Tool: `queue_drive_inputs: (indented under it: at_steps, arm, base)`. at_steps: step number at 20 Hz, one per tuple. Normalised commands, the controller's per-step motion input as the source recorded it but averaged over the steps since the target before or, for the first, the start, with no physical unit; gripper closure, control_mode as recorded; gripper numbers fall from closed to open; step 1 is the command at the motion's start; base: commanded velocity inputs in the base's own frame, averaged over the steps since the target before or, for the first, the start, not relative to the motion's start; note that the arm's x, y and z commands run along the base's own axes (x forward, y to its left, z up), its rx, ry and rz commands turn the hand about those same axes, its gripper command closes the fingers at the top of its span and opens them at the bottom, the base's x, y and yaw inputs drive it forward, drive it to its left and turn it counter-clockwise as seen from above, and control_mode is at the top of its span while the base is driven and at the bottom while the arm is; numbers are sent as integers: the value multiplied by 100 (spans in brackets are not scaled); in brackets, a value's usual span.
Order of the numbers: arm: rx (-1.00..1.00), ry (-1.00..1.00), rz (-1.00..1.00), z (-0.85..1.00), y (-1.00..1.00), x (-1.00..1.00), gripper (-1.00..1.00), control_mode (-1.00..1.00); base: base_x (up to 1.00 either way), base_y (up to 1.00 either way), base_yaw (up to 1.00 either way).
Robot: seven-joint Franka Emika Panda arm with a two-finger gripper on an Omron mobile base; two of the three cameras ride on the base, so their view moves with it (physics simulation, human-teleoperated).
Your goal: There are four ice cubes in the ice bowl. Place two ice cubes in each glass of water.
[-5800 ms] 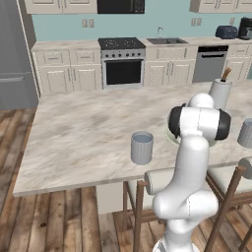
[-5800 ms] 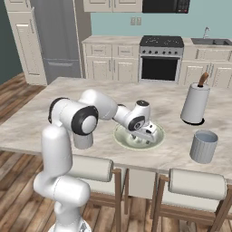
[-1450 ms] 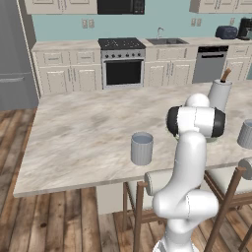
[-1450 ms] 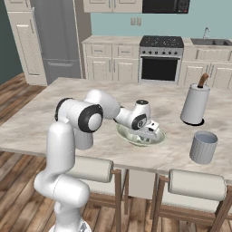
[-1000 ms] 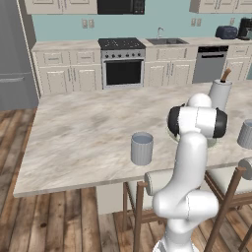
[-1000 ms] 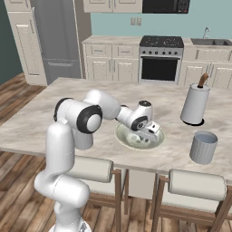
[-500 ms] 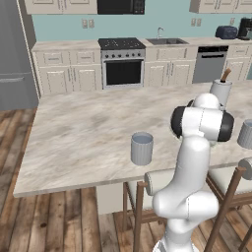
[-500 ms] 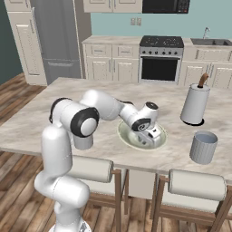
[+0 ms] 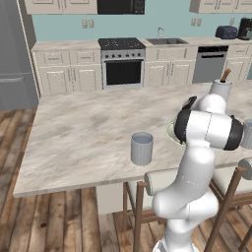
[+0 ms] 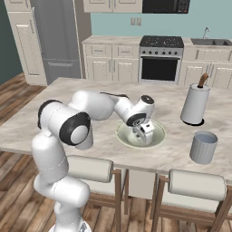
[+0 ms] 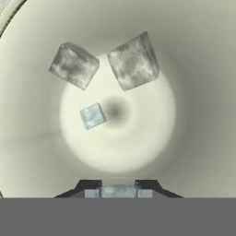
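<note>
My gripper point(image 11: 119, 189) hangs low inside the pale ice bowl point(image 11: 198, 92), and a small pale blue ice cube point(image 11: 119, 192) sits pinched between its two dark fingertips. Three more ice cubes lie on the bowl's floor: two larger grey ones point(image 11: 73, 65) point(image 11: 133, 61) and a small bluish one point(image 11: 92, 115). From the right base view the gripper point(image 10: 145, 135) dips into the ice bowl point(image 10: 123, 136) at the island's middle. One glass of water point(image 10: 203, 147) stands right of the bowl. The other glass point(image 9: 142, 148) stands near the front edge, left of the bowl.
A tall white holder point(image 10: 195, 104) with a brown-handled utensil stands behind the right glass. Two stools point(image 10: 89, 168) point(image 10: 195, 186) are tucked under the island's near edge. The arm's elbow point(image 10: 68, 124) reaches over the counter left of the bowl.
The hand has turned and drifted a little left and down within the bowl. The glasses and the bowl have stayed put.
</note>
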Motion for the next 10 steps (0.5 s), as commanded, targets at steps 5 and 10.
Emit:
queue_drive_inputs:
  at_steps: [5, 10]
  arm:
    - [0, -1, -20, 52, 17, -27, 100, -100]
    - [0, 0, -23, 38, 0, -27, 100, -100]
  base:
    - [0, 0, 0]
    - [0, 0, 0]
